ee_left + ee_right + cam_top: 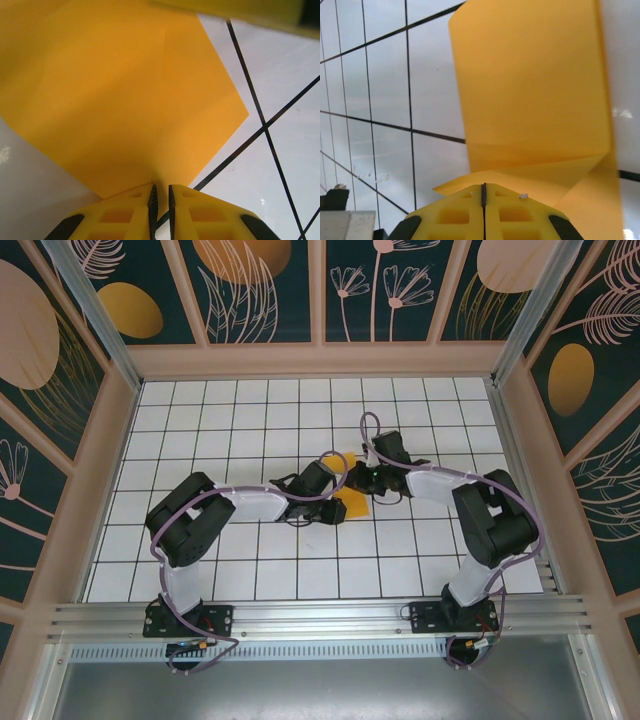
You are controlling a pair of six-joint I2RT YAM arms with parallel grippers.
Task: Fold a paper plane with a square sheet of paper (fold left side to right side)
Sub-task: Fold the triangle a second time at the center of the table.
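Right gripper (pixel 483 192), jaws nearly closed, apparently pinches the square sheet of paper (pixel 125 100) ahead; left gripper is slightly open over it.

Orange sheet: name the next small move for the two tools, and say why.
Probably keep the left tool in place and close it on the paper, while the right tool moves its edge toward the left and front. Only the right tool grips the orange sheet, shut on a lifted, curling edge, and the fold is not yet flat.

Both our arms reach in to mid-table, elbows bent, wrists nearly meeting. Our left gripper (pixel 161 200) has its yellow fingers (pixel 125 215) nearly together w/ a thin slit btwn them, over the orange paper's (pixel 125 100) corner, not pinching it yet. Our right gripper (pixel 483 192) is fully closed, jaws flush, paper edge at its tips.
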